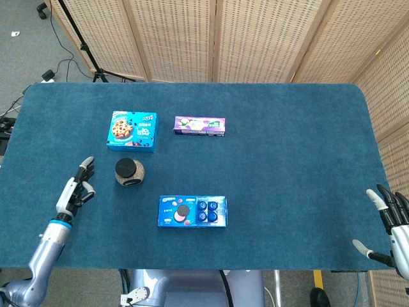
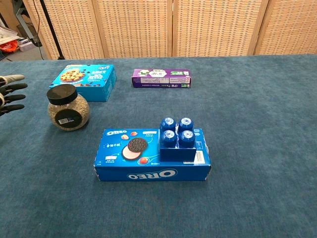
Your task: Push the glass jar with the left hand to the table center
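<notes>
Step in hand, as judged: approach for the push. The left hand (image 1: 72, 192) should meet the jar (image 1: 129, 172) low on its rounded body, below the black lid, and press steadily toward the table (image 1: 287, 147) centre so the jar slides rather than tips. The hand is empty, fingers half curled and pointing toward the jar. The jar stands upright on the table's left part, just below the cookie box (image 1: 132, 130), apart from the hand, on its centre-facing side.
</notes>
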Motion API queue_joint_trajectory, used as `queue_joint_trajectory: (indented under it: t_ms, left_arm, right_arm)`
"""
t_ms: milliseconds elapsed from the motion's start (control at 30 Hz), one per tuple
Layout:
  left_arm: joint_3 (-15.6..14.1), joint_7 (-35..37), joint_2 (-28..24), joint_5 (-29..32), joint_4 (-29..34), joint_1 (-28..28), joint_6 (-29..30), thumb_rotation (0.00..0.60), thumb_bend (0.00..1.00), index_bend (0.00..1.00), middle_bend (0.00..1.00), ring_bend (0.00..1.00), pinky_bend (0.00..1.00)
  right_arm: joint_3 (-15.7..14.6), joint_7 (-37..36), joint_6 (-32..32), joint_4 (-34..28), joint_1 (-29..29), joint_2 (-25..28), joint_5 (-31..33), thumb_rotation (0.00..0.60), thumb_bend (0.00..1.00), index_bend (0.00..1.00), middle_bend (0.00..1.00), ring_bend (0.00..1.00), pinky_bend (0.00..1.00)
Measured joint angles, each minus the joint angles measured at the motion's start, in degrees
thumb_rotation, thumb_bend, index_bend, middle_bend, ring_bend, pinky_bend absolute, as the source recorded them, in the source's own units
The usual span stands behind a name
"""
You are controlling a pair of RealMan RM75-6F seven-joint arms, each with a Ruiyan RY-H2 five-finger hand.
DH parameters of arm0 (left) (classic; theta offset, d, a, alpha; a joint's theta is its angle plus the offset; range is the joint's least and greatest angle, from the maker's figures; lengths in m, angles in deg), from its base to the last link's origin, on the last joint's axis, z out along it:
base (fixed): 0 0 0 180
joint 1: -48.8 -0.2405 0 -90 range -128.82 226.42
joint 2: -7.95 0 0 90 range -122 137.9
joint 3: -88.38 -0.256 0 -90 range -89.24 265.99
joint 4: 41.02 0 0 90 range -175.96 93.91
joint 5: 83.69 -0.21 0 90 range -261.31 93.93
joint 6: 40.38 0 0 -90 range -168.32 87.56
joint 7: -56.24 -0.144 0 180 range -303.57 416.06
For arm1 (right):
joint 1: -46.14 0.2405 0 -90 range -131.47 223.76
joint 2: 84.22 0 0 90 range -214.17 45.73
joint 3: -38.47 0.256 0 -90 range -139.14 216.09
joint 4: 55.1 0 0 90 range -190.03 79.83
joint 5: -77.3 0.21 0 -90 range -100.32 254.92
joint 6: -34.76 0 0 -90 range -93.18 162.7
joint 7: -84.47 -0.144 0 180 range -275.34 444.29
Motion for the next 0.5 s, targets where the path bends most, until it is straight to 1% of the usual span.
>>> queue_joint_trajectory:
  t_ms: [167,300,500]
  left_arm:
    - [1.4,-4.5,1.5,2.3,1.0,1.4,-1.2,0.600,0.99,0.00,0.00,0.00,0.00]
    - [2.5,-7.5,4.1,4.4,1.4,2.1,-1.5,0.600,0.99,0.00,0.00,0.00,0.00]
    - [3.2,-9.2,7.1,5.6,1.1,1.7,-0.4,0.600,0.99,0.00,0.00,0.00,0.00]
  right_arm:
    - [0.1,-0.2,0.0,0.1,0.0,0.1,0.2,0.600,0.00,0.00,0.00,0.00,0.00]
    - [0.2,-0.5,-0.2,0.1,0.1,0.2,0.5,0.600,0.00,0.00,0.00,0.00,0.00]
    - [0.3,-1.2,-0.2,0.2,0.1,0.3,0.8,0.600,0.00,0.00,0.00,0.00,0.00]
